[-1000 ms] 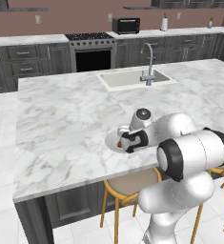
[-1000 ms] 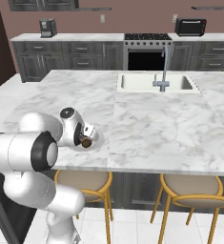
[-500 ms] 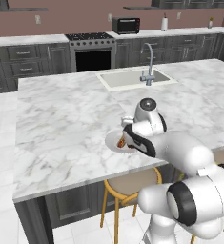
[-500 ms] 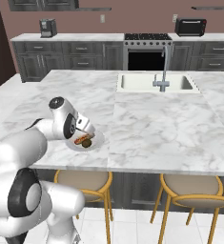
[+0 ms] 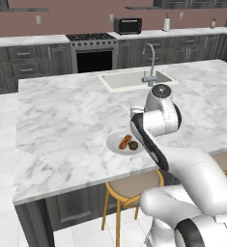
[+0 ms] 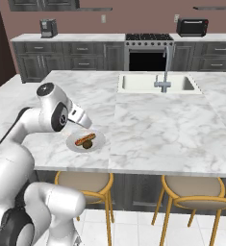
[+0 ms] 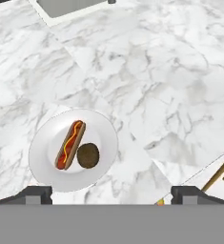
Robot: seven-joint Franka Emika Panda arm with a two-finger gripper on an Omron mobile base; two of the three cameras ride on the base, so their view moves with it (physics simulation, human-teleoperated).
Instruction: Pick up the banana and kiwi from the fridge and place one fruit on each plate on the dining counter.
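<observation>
A round white plate [image 7: 42, 152] lies on the marble dining counter [image 5: 62, 120] near its front edge. On it a dark-brown kiwi [image 7: 88, 155] rests against a red-orange strip of food [image 7: 69, 144]. The same plate [image 6: 99, 140] and kiwi [image 6: 88, 144] appear in the right base view, and the kiwi [image 5: 133, 145] in the left base view. My gripper [image 7: 112, 195] hangs open and empty above the counter, just to the near side of the plate, touching nothing. Its hand [image 6: 81, 117] slants down toward the plate. The banana and the fridge are out of view.
An inset sink [image 5: 134, 79] with a tap [image 5: 151, 72] sits at the counter's far side. Round wooden stools [image 6: 83, 182] [image 6: 191, 190] stand under the front edge. Dark wall cabinets and a stove [image 5: 93, 50] line the back wall.
My arm has swung up and back from the plate, lifting the hand clear. The kiwi stays on the plate beside the red-orange food. The jaws have stayed wide.
</observation>
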